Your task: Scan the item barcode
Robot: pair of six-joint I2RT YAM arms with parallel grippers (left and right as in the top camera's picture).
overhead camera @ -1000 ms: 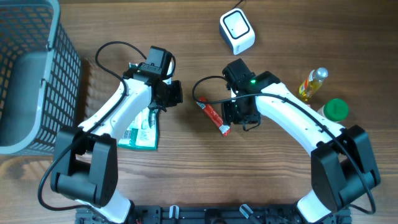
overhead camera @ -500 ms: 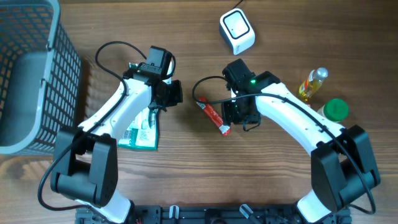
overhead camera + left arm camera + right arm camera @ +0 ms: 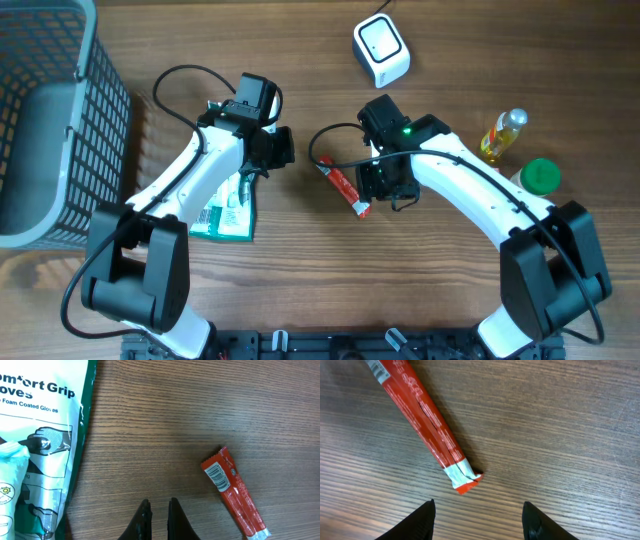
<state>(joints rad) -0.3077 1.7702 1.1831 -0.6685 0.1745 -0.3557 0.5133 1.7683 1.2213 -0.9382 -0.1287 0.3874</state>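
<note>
Task item: a red stick sachet (image 3: 343, 189), flat on the wooden table (image 3: 300, 290) between my two arms.
Long axis: diagonal in the overhead view, running from far-left to near-right. The barcode faces up at the far-left end.
Right gripper (image 3: 479, 521): fingers moderately apart, holding nothing. The sachet's crimped near end lies just ahead of the gap, a little toward the left-hand finger in the wrist view.
Left gripper (image 3: 159, 517): pinched shut on nothing, over bare wood between the sachet and a glove pack (image 3: 35, 445).
Nearer arm: the right, which I judge the one to make the pick.
Scanner (image 3: 381, 50): white, at the far side, well apart from the sachet.
Legible print: "Comfort Grip Gloves" (partly cropped) and "Foam Coated Gloves" on the glove pack. I cannot read the sachet's lettering.
</note>
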